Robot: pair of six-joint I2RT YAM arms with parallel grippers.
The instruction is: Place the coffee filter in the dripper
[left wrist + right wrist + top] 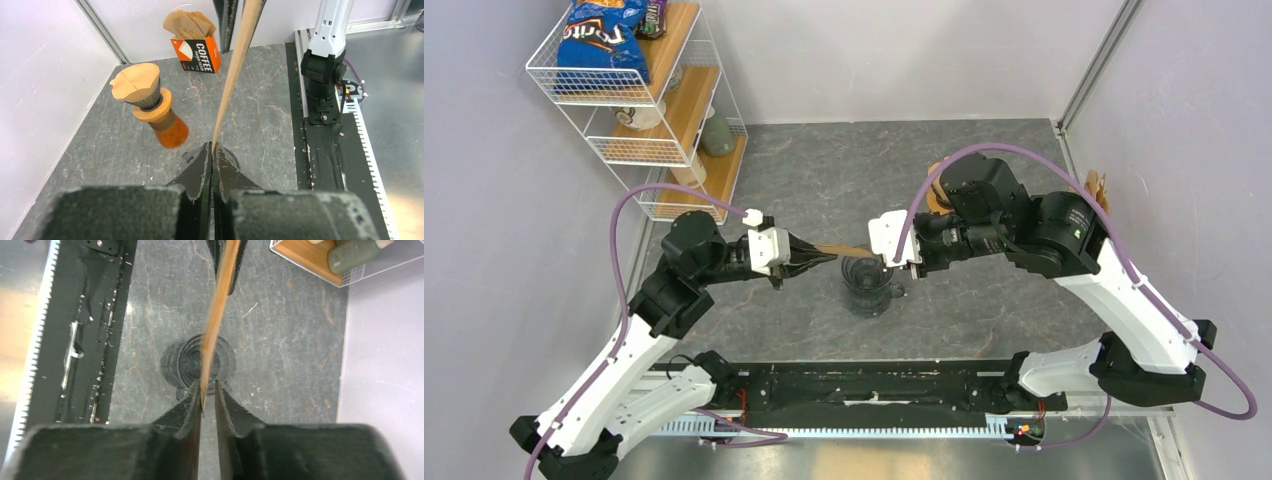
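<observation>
A flat brown paper coffee filter (848, 248) hangs edge-on between the two grippers, just above the dark glass dripper (866, 282) on the table. My left gripper (825, 258) is shut on one end of the filter (235, 75). My right gripper (881, 258) stands slightly open around the other end; the filter (217, 305) lies against one finger with a narrow gap to the other. The right wrist view shows the dripper (187, 360) directly below the filter. In the left wrist view only the dripper's rim (231, 156) shows behind my left gripper (212, 148).
An orange carafe (171, 131) carrying a second dripper with a filter (136, 82) stands at the back, next to an orange box of coffee filters (197, 50). A wire shelf rack (639, 110) with snacks stands at the far left. A black rail (874, 390) runs along the near edge.
</observation>
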